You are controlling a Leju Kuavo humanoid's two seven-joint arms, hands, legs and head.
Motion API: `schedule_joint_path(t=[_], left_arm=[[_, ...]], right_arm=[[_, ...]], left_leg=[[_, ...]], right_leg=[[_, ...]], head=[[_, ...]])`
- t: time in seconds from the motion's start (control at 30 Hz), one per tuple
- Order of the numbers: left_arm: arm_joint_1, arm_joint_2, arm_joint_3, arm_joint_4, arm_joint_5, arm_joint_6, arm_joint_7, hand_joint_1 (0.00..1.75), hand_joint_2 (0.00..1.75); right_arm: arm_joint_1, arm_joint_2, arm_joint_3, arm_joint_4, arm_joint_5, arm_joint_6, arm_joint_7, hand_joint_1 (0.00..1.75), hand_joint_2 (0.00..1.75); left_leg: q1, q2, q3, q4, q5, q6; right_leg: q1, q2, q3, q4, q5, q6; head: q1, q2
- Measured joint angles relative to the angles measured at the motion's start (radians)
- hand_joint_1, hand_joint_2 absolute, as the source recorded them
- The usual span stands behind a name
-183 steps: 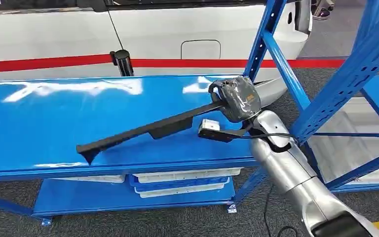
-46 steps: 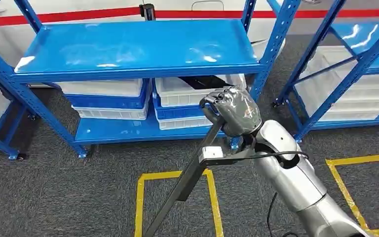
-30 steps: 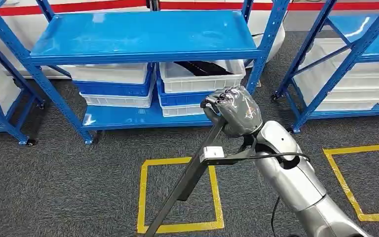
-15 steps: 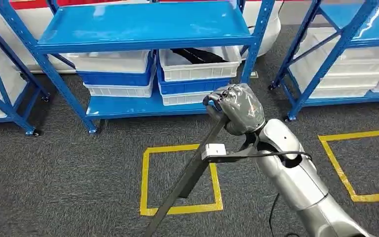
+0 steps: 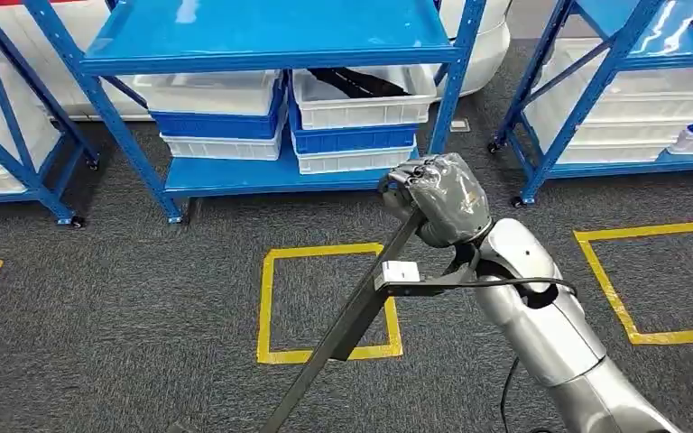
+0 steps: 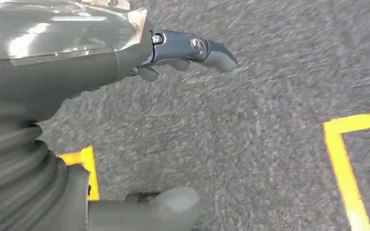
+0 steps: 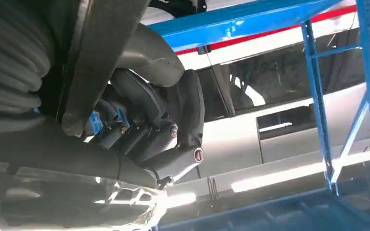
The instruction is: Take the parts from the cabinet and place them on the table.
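My right hand (image 5: 438, 198) grips the upper end of a long black part (image 5: 343, 329), which slants down toward the lower left over the grey carpet. In the right wrist view the part (image 7: 101, 57) runs across the hand (image 7: 159, 125), with the dark fingers curled around it. The blue cabinet (image 5: 262, 41) stands ahead, well beyond the hand. In the left wrist view my left hand (image 6: 125, 62) hangs over the carpet with its fingers apart and nothing in it.
White and blue bins (image 5: 361, 99) sit on the cabinet's lower shelf, one holding another black part (image 5: 356, 81). A second blue rack (image 5: 595, 72) stands at the right. Yellow taped squares (image 5: 325, 302) mark the carpet below the part and to the right (image 5: 650, 280).
The whole view has shifted: the cabinet has slid up and away in the picture as the camera backs off. My right hand keeps its grip on the black part.
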Motion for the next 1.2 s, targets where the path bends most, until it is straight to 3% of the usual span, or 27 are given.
schedule_joint_path(t=[0.03, 0.07, 0.1, 0.17, 0.2, 0.23, 0.27, 0.33, 0.37, 0.4, 0.43, 0.47, 0.5, 0.53, 0.57, 0.6, 0.77, 0.83, 0.87, 0.9, 0.93, 0.97, 1.0, 1.1, 1.13, 1.17, 1.2], left_arm=[[0.001, -0.001, 0.0, 0.0, 0.0, 0.0, 0.001, 0.0, 1.75], [0.0, -0.005, 0.0, 0.0, 0.0, 0.0, 0.002, 0.0, 1.75], [-0.001, -0.003, 0.0, 0.0, 0.002, 0.001, 0.002, 0.0, 1.75], [-0.001, -0.004, 0.0, -0.001, 0.002, 0.001, 0.002, 0.0, 1.75], [-0.001, -0.004, 0.0, 0.0, 0.002, 0.001, 0.002, 0.0, 1.75], [-0.001, -0.005, 0.0, 0.0, 0.002, 0.001, 0.002, 0.0, 1.75], [-0.001, -0.005, 0.0, 0.0, 0.002, 0.001, 0.002, 0.0, 1.75], [-0.001, -0.006, 0.0, 0.0, 0.002, 0.0, 0.003, 0.0, 1.75], [-0.003, -0.006, 0.0, -0.001, 0.002, 0.0, 0.003, 0.0, 1.75], [-0.003, -0.003, 0.001, -0.003, 0.002, 0.0, 0.003, 0.0, 1.75], [-0.005, -0.005, 0.001, -0.004, 0.002, 0.0, 0.003, 0.0, 1.75], [-0.005, -0.005, 0.001, -0.004, 0.002, -0.001, 0.003, 0.0, 1.75], [-0.003, 0.0, 0.002, -0.004, 0.002, -0.002, 0.004, 0.0, 1.75], [0.002, 0.002, 0.002, -0.003, 0.002, -0.002, 0.005, 0.0, 1.75], [0.003, 0.0, 0.002, -0.002, 0.002, -0.002, 0.006, 0.0, 1.75], [0.003, 0.0, 0.002, -0.002, 0.001, -0.002, 0.008, 0.0, 1.75], [0.003, 0.0, 0.002, -0.002, 0.001, -0.002, 0.008, 0.0, 1.75], [0.001, 0.0, 0.002, -0.002, 0.0, -0.002, 0.008, 0.0, 1.75], [0.0, 0.001, 0.002, -0.002, -0.002, -0.002, 0.008, 0.0, 1.75], [-0.002, 0.001, 0.002, -0.002, -0.003, -0.002, 0.01, 0.0, 1.75], [-0.005, 0.001, 0.002, -0.003, -0.003, -0.001, 0.01, 0.0, 1.75], [-0.011, 0.002, 0.002, -0.004, -0.003, 0.0, 0.011, 0.0, 1.75], [-0.013, 0.001, 0.002, -0.005, -0.003, 0.0, 0.012, 0.0, 1.75], [-0.012, 0.0, 0.003, -0.005, -0.004, 0.001, 0.014, 0.0, 1.75], [-0.012, -0.003, 0.003, -0.003, -0.003, 0.002, 0.014, 0.0, 1.75], [-0.014, -0.003, 0.003, -0.004, -0.003, 0.004, 0.014, 0.0, 1.75], [-0.014, -0.003, 0.004, -0.004, -0.003, 0.007, 0.014, 0.0, 1.75]], right_arm=[[0.004, -0.003, -0.002, -0.001, 0.0, 0.0, 0.0, 1.69, 1.75], [0.006, -0.009, -0.005, -0.001, 0.0, 0.0, 0.0, 1.69, 1.75], [0.005, -0.01, -0.008, -0.001, 0.0, 0.0, 0.0, 1.69, 1.75], [0.008, -0.015, -0.013, -0.002, 0.0, 0.0, 0.0, 1.69, 1.75], [0.01, -0.016, -0.015, -0.002, 0.0, 0.0, 0.0, 1.69, 1.75], [0.012, -0.018, -0.016, -0.002, 0.0, 0.0, 0.0, 1.69, 1.75], [0.014, -0.018, -0.016, -0.002, 0.0, 0.0, 0.0, 1.69, 1.75], [0.014, -0.019, -0.02, -0.002, 0.0, 0.0, 0.0, 1.69, 1.75], [0.013, -0.019, -0.023, -0.002, 0.0, 0.0, 0.001, 1.69, 1.75], [0.011, -0.019, -0.027, -0.003, 0.0, 0.0, 0.002, 1.69, 1.75], [0.011, -0.017, -0.029, -0.005, 0.0, -0.001, 0.002, 1.69, 1.75], [0.012, -0.018, -0.031, -0.006, -0.001, -0.002, 0.002, 1.69, 1.75], [0.015, -0.019, -0.031, -0.005, -0.002, -0.003, 0.002, 1.69, 1.75], [0.02, -0.02, -0.031, -0.003, -0.001, -0.003, 0.002, 1.69, 1.75], [0.022, -0.02, -0.031, -0.001, 0.001, -0.005, 0.002, 1.69, 1.75], [0.027, -0.019, -0.032, -0.001, 0.003, -0.006, 0.001, 1.69, 1.75], [0.027, -0.019, -0.032, -0.001, 0.003, -0.007, 0.0, 1.69, 1.75], [0.028, -0.019, -0.032, 0.0, 0.005, -0.007, 0.0, 1.69, 1.75], [0.032, -0.016, -0.032, 0.0, 0.011, -0.009, 0.0, 1.69, 1.75], [0.033, -0.012, -0.034, 0.0, 0.019, -0.009, 0.0, 1.69, 1.75], [0.033, -0.011, -0.037, 0.0, 0.019, -0.009, 0.001, 1.69, 1.75], [0.032, -0.008, -0.04, -0.001, 0.019, -0.008, 0.003, 1.69, 1.75], [0.031, -0.008, -0.046, -0.002, 0.018, -0.007, 0.006, 1.69, 1.75], [0.027, -0.002, -0.052, -0.001, 0.01, 0.004, 0.009, 1.69, 1.75], [0.028, -0.003, -0.055, -0.001, 0.009, 0.005, 0.009, 1.69, 1.75], [0.028, -0.004, -0.057, -0.001, 0.009, 0.007, 0.01, 1.69, 1.75], [0.026, -0.004, -0.059, -0.001, 0.008, 0.009, 0.01, 1.69, 1.75]], left_leg=[[0.002, 0.001, -0.014, -0.011, 0.017, 0.007], [0.011, 0.01, -0.018, -0.018, 0.035, 0.012], [0.01, 0.012, -0.034, -0.021, 0.05, 0.022], [0.01, 0.014, -0.061, -0.021, 0.08, 0.023], [0.011, 0.015, -0.081, -0.02, 0.095, 0.022], [0.012, 0.017, -0.1, -0.019, 0.11, 0.018], [0.015, 0.018, -0.12, -0.018, 0.124, 0.013], [0.024, 0.019, -0.159, -0.013, 0.15, -0.002], [0.028, 0.019, -0.175, -0.006, 0.162, -0.012], [0.025, 0.017, -0.187, 0.0, 0.17, -0.021], [0.024, 0.016, -0.195, 0.004, 0.182, -0.03], [0.02, 0.015, -0.197, -0.002, 0.195, -0.035], [0.022, 0.011, -0.205, -0.001, 0.21, -0.035], [0.026, 0.014, -0.215, -0.004, 0.219, -0.042], [0.028, 0.017, -0.227, 0.008, 0.206, -0.052], [0.029, 0.016, -0.245, 0.039, 0.148, -0.053], [0.029, 0.016, -0.251, 0.053, 0.126, -0.053], [0.028, 0.014, -0.276, 0.156, 0.027, -0.049], [0.025, 0.01, -0.293, 0.303, -0.033, -0.041], [0.019, 0.009, -0.193, 0.249, 0.045, -0.02], [0.016, 0.007, -0.127, 0.179, 0.053, -0.012], [0.012, 0.002, -0.075, 0.091, 0.003, -0.004], [0.007, 0.0, -0.043, 0.036, -0.013, -0.006], [-0.006, 0.0, -0.052, 0.033, 0.013, 0.008], [0.004, 0.006, -0.063, 0.014, 0.037, 0.015], [0.003, 0.009, -0.068, 0.005, 0.057, 0.018], [0.004, 0.01, -0.084, 0.002, 0.074, 0.026]], right_leg=[[0.005, 0.001, -0.003, -0.005, 0.012, 0.006], [0.003, 0.003, -0.012, 0.008, -0.006, 0.006], [0.002, 0.009, -0.029, 0.042, -0.06, 0.001], [-0.008, 0.009, -0.067, 0.177, -0.171, -0.006], [-0.015, 0.009, -0.08, 0.253, -0.201, 0.001], [-0.02, 0.009, -0.082, 0.303, -0.203, 0.015], [-0.026, 0.009, -0.068, 0.316, -0.182, 0.033], [-0.039, 0.009, 0.017, 0.235, -0.118, 0.072], [-0.046, 0.009, 0.085, 0.151, -0.115, 0.079], [-0.047, 0.011, 0.156, 0.055, -0.162, 0.075], [-0.026, 0.018, 0.184, -0.008, -0.191, 0.054], [-0.03, 0.013, 0.164, -0.001, -0.186, 0.044], [-0.044, 0.012, 0.162, 0.01, -0.178, 0.035], [-0.043, 0.009, 0.144, 0.029, -0.171, 0.036], [-0.044, 0.007, 0.126, 0.036, -0.162, 0.022], [-0.04, 0.007, 0.108, 0.042, -0.152, 0.01], [-0.039, 0.007, 0.104, 0.042, -0.149, 0.005], [-0.033, 0.005, 0.082, 0.042, -0.129, -0.007], [-0.019, 0.005, 0.043, 0.043, -0.099, -0.016], [-0.008, 0.007, 0.0, 0.044, -0.065, -0.02], [-0.005, 0.009, -0.01, 0.044, -0.054, -0.018], [-0.005, 0.008, -0.017, 0.044, -0.044, -0.014], [-0.001, 0.007, -0.022, 0.044, -0.038, -0.006], [-0.009, 0.004, -0.017, 0.028, -0.008, 0.013], [0.003, 0.008, -0.026, 0.025, 0.001, 0.019], [-0.004, 0.01, -0.04, 0.041, -0.034, 0.015], [-0.004, 0.01, -0.059, 0.086, -0.095, 0.003]], head=[[0.002, 0.0], [0.001, 0.0], [0.005, 0.0], [0.01, 0.0], [0.009, 0.0], [0.011, 0.0], [0.011, 0.0], [0.01, 0.0], [0.011, 0.0], [0.014, 0.0], [0.015, 0.0], [0.013, 0.0], [0.011, 0.0], [0.01, 0.0], [0.008, 0.0], [0.005, 0.0], [0.004, 0.0], [0.005, 0.0], [0.005, 0.0], [0.005, 0.0], [0.005, 0.0], [0.005, 0.0], [0.007, 0.0], [0.005, 0.0], [0.004, 0.0], [0.005, 0.0], [0.013, 0.0]])
